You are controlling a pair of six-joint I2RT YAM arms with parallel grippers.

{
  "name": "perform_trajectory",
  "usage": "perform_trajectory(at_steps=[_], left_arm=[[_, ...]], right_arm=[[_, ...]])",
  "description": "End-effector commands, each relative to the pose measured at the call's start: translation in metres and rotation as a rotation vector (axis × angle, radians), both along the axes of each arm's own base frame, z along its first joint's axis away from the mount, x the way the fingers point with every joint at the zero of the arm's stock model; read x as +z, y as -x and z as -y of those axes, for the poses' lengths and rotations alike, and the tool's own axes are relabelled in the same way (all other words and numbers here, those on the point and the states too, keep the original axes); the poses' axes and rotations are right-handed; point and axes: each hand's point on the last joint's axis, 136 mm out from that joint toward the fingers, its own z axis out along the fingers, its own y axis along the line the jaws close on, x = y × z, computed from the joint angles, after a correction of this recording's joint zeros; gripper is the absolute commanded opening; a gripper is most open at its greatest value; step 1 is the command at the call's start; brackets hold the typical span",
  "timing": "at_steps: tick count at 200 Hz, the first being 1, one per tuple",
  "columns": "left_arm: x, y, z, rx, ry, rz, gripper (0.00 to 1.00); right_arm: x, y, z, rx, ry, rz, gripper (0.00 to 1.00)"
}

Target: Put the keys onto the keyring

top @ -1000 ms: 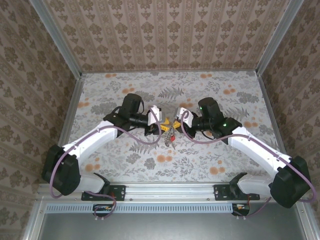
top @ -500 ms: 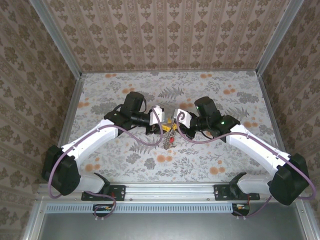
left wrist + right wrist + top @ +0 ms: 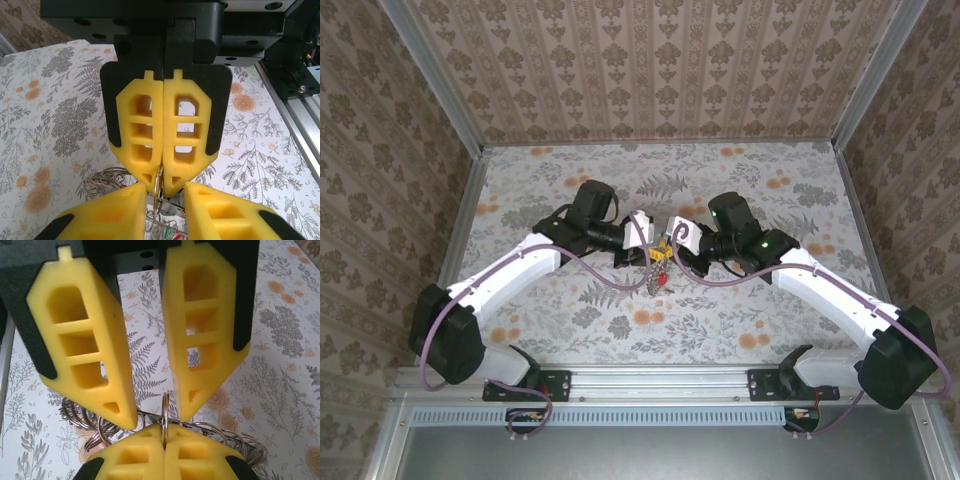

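Observation:
My right gripper (image 3: 164,434) is shut on a thin metal split ring (image 3: 164,405) that stands upright and edge-on. My left gripper (image 3: 155,419) faces it tip to tip, open, with one yellow finger on each side of that ring. The keyring (image 3: 235,440) is a wire loop strung with several small rings and spreads out under both grippers. In the left wrist view its coils (image 3: 102,182) lie at the left. The keys, with green (image 3: 168,233) and red tags, dangle just below my left gripper (image 3: 165,186). From above, both grippers meet mid-table over the keys (image 3: 657,281).
The floral tablecloth (image 3: 740,320) is bare around the grippers. Patterned walls (image 3: 650,70) close off the back and both sides. A metal rail (image 3: 660,383) with the arm bases runs along the near edge.
The left gripper has shifted right, closer to the right gripper, and its jaws have narrowed around the pinched ring. The right gripper stays still and shut.

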Motion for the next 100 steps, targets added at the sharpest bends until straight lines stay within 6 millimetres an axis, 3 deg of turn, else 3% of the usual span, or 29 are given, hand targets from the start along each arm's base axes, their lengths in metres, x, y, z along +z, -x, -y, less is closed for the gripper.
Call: perform_trajectory(at_steps=[1,27,44,100], left_arm=[[0.002,0.003,0.002,-0.026,-0.013,0.012,0.19],[0.006,0.005,0.004,-0.038,0.002,0.01,0.13],[0.008,0.004,0.005,-0.04,0.006,0.008,0.0],[0.026,0.0,0.004,-0.034,0.146,-0.061,0.0]], right_arm=[[0.023,0.001,-0.008,0.034,-0.059,0.058,0.0],[0.023,0.001,-0.008,0.034,-0.054,0.059,0.0],[0.022,0.001,-0.007,0.03,-0.049,0.059,0.0],[0.024,-0.006,0.003,-0.029,-0.132,0.083,0.06]])
